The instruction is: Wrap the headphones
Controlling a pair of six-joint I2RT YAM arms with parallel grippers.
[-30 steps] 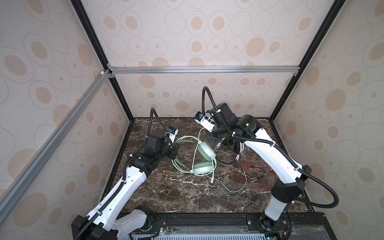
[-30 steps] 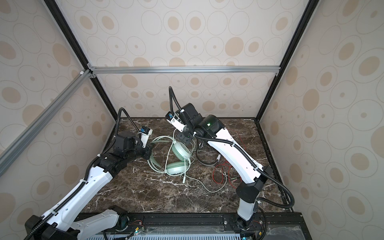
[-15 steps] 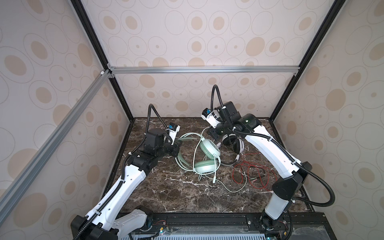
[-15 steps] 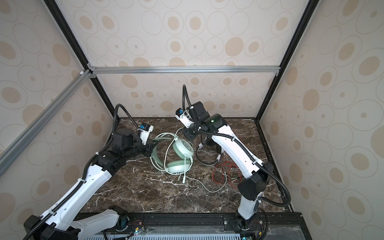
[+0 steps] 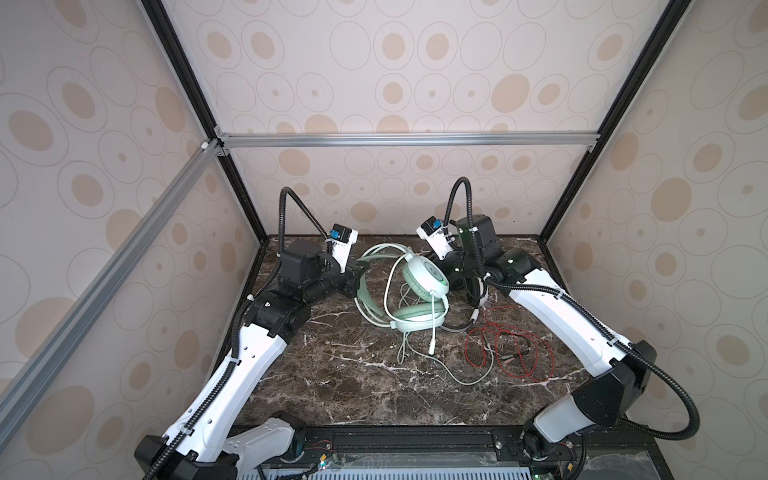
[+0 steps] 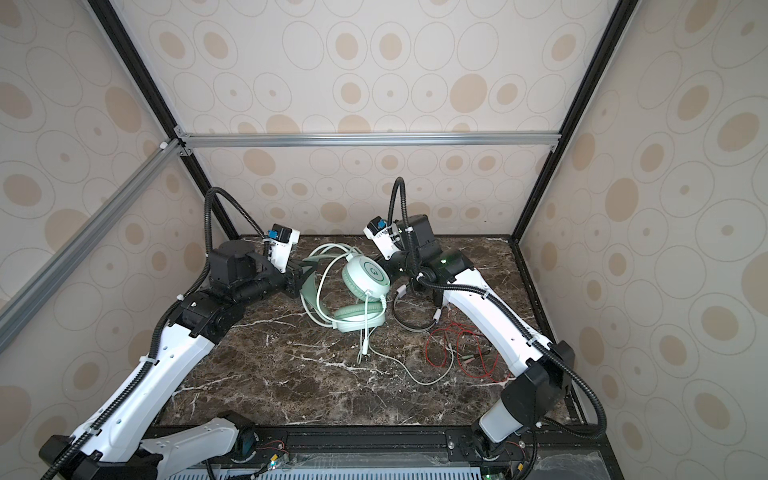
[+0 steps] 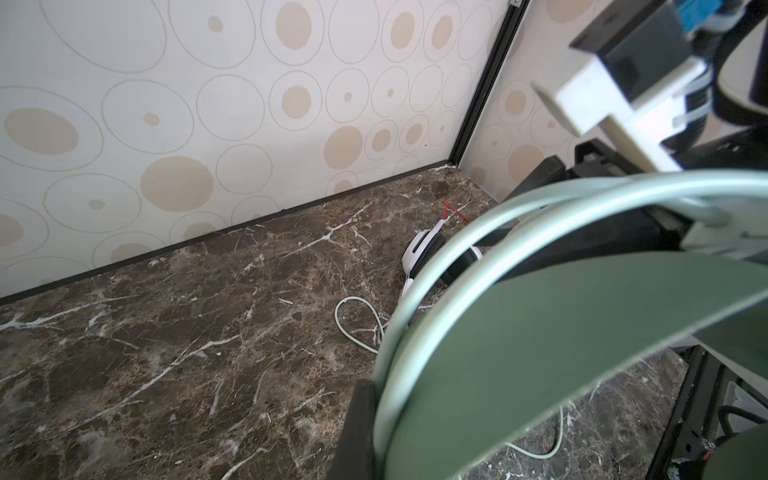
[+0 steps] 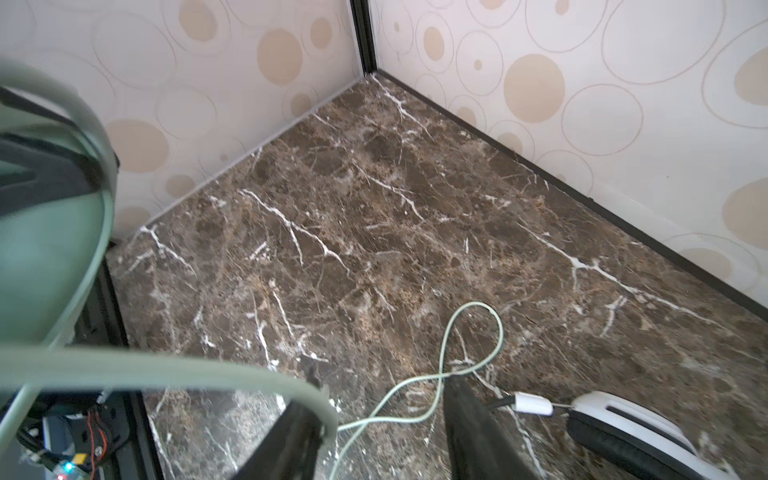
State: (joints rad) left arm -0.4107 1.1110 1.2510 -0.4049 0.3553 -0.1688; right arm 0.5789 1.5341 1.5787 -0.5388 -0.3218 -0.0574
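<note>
My left gripper (image 5: 355, 279) is clamped on the headband of the mint-green headphones (image 5: 419, 320), near the marble tabletop's (image 5: 353, 395) back edge. My right gripper (image 8: 382, 432) stands parted, the pale cable (image 8: 457, 374) showing between its fingers. The white-and-black headphones (image 8: 631, 424) lie just beside, with their red cable (image 5: 511, 349) toward the right edge.

The left arm (image 5: 249, 357) rises from the near left corner, its forearm about level and its wrist turned in toward the middle. Its claw (image 5: 355, 279) is clamped tight on the green headphones (image 5: 419, 322) at the headband. The right arm (image 5: 552, 316) stretches from the near right corner, wrist bent down and inward. Its claw (image 8: 380, 432) hangs low with its fingers (image 8: 469, 428) spread apart, gripping nothing.
</note>
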